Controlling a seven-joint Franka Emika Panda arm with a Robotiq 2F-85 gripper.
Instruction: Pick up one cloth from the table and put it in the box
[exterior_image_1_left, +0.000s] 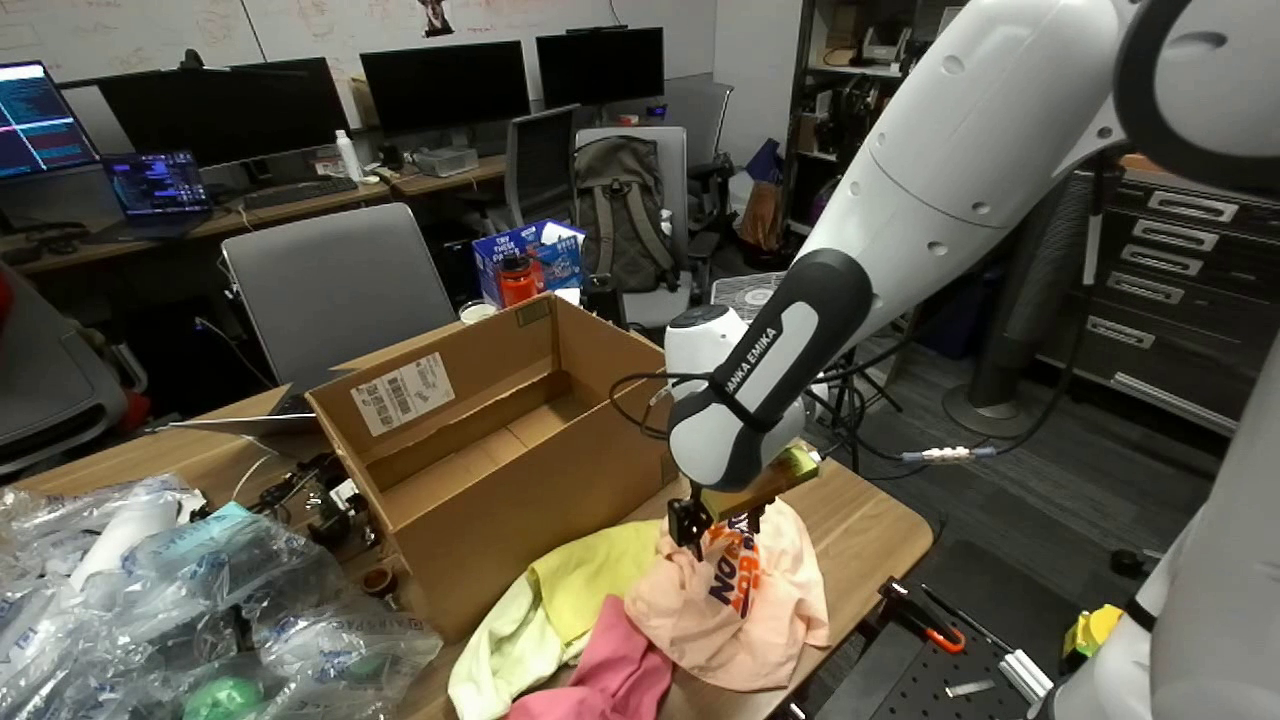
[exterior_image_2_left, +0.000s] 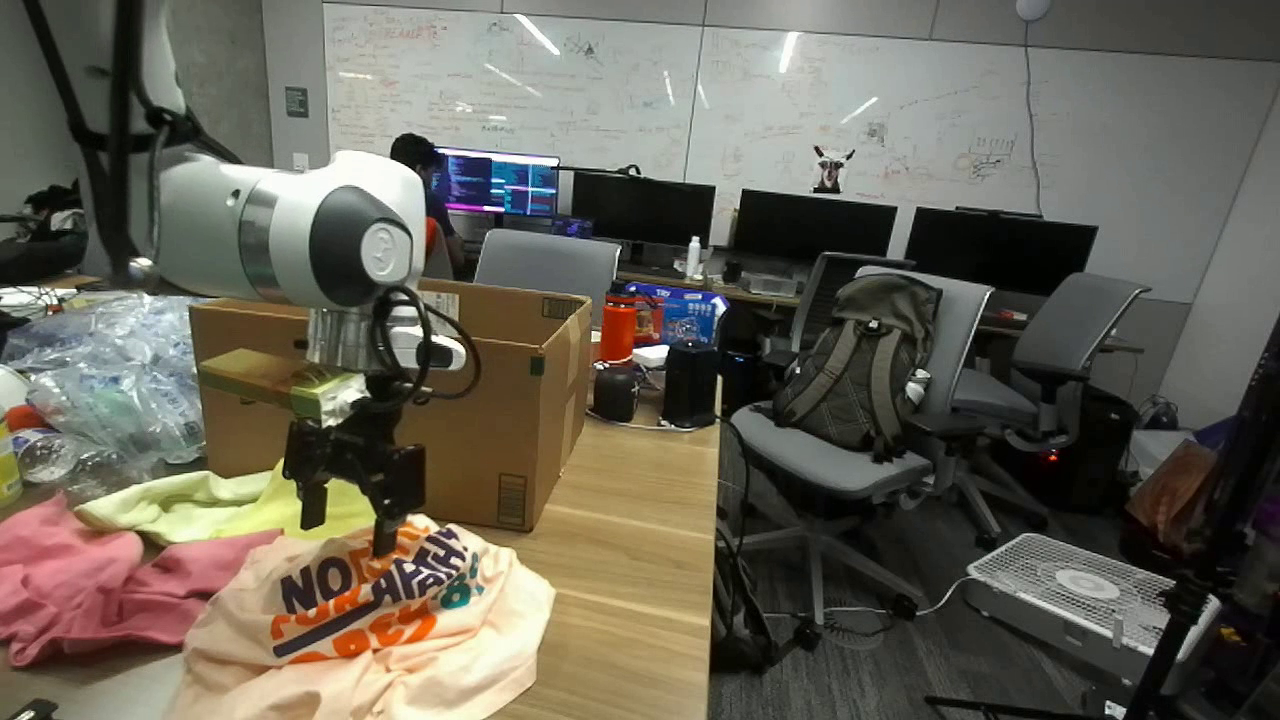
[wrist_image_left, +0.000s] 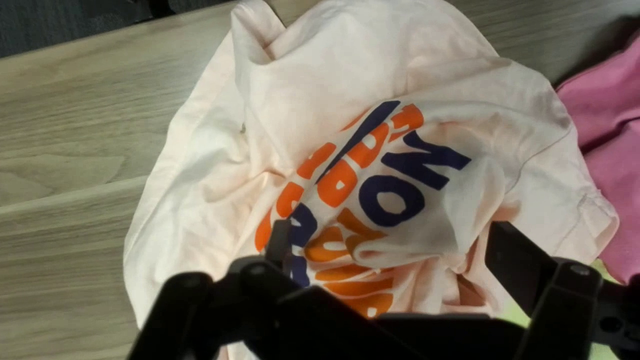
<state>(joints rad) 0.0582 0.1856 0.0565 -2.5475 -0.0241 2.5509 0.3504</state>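
Over the wood table (exterior_image_2_left: 630, 570), hovering with the gripper (wrist_image_left: 389, 239) jaws spread wide above the peach cloth (exterior_image_2_left: 370, 640), right of the pink cloth (exterior_image_2_left: 100, 590), nearer than the cardboard box (exterior_image_1_left: 530, 500).

Dark capitals on the cloth (exterior_image_2_left: 370, 620) spell NO, plain in an exterior view and slanting upside down in the wrist view; the orange and dark letters around it are too folded to read whole. The robot arm (exterior_image_1_left: 920, 190) carries ANKA EMIKA, its first letters hidden. A blue package (exterior_image_1_left: 530, 245) says TRY THESE, the line under it unclear. AIRSPAC shows on a clear air pillow (exterior_image_1_left: 345, 640). The white label (exterior_image_1_left: 402, 394) on the box (exterior_image_1_left: 520, 510) bears barcodes, its print too small to read.
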